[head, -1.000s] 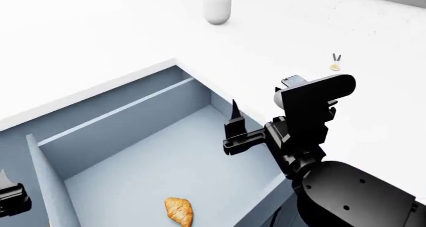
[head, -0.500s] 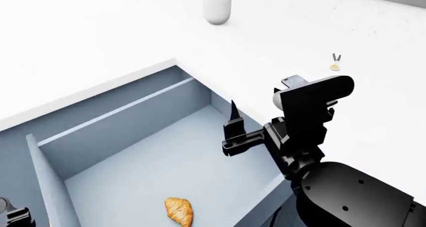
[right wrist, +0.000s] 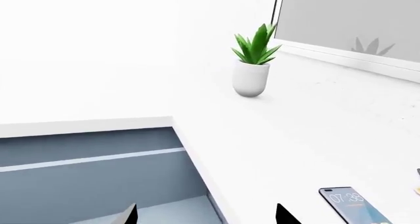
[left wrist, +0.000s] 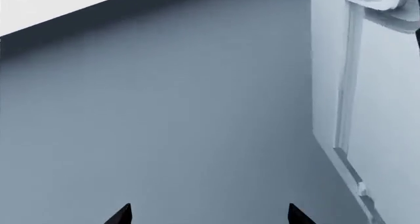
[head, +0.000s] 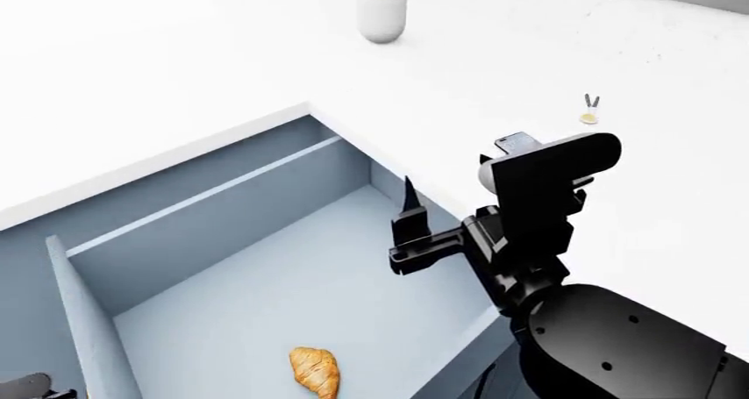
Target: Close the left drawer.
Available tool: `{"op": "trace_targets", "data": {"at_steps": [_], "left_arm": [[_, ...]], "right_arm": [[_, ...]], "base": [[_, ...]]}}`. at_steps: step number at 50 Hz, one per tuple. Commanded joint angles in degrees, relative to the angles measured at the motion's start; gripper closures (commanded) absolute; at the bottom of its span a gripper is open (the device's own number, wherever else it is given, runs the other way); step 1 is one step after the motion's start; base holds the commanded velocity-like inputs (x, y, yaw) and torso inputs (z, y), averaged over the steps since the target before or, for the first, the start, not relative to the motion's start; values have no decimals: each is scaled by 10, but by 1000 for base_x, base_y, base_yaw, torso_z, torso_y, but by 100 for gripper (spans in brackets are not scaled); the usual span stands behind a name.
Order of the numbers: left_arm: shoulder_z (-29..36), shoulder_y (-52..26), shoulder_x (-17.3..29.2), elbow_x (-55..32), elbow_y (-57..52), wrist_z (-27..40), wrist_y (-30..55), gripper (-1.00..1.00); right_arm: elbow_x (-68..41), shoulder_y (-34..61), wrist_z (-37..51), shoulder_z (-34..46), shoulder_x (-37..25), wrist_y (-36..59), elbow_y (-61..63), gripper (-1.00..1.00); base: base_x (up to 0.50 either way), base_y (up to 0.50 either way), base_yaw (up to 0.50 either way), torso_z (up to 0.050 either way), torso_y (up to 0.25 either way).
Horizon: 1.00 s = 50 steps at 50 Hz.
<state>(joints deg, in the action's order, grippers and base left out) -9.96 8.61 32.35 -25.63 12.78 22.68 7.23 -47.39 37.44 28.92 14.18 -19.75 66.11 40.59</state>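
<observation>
A green spiky plant in a white ceramic pot (right wrist: 251, 66) and a flat dark smartphone (right wrist: 352, 205) were seen on the white worktop (right wrist: 276, 135), beside the open pale blue-grey drawer (right wrist: 98, 175).

Left drawer (head: 293, 276) interior smooth matt blue-grey; countertop (head: 175, 74) matt white, lower right arm housing (head: 620, 346) glossy blk plastic.

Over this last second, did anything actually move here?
The left gripper slid down toward the head view's lower-left corner, almost out of sight. The right gripper crept slightly left above the open left drawer. The croissant and potted plant stayed put.
</observation>
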Motion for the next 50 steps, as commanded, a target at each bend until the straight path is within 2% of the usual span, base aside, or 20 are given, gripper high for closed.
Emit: {"op": "trace_targets", "data": {"at_steps": [1,4,5,6,8,9,18,30,50], "left_arm": [[34,-68,-48,57,221,-57,-160,-100],[40,-100,-63,71,317,-83,-230,-100],[40,-51,-16,21,231,-9,-144,-100],[32,-47,18,-20,145,34,-58,-100],[33,-55,25,-30,-27,45,114,-100],[34,-58,24,-31,-112,45,143,-100],[72,-103,7,-19,-113,44,152,-100],[93,-118,1,-31,-167,47,183,-100],[159,-157,-38,-14,-166,31,182,-100]], "right_arm": [[-5,0,3,0,-2,-1,1,-100],[-5,-1,3,1,-2,-3,1,-100],[-5,-1,3,1,-2,-3,1,-100],[-6,0,4,1,-2,-3,1,-100],[-7,-1,4,0,-4,-3,1,-100],[-7,-1,4,0,-5,-4,2,-100],[-8,-3,5,0,-7,-8,1,-100],[-7,-5,5,2,-10,-17,0,-100],[-16,-7,11,0,-13,-19,5,-100]], "base": [[0,0,0,0,0],[0,0,0,0,0],[0,0,0,0,0],[0,0,0,0,0],[0,0,0,0,0],[0,0,0,0,0],[0,0,0,0,2],[0,0,0,0,0],[0,0,0,0,1]]}}
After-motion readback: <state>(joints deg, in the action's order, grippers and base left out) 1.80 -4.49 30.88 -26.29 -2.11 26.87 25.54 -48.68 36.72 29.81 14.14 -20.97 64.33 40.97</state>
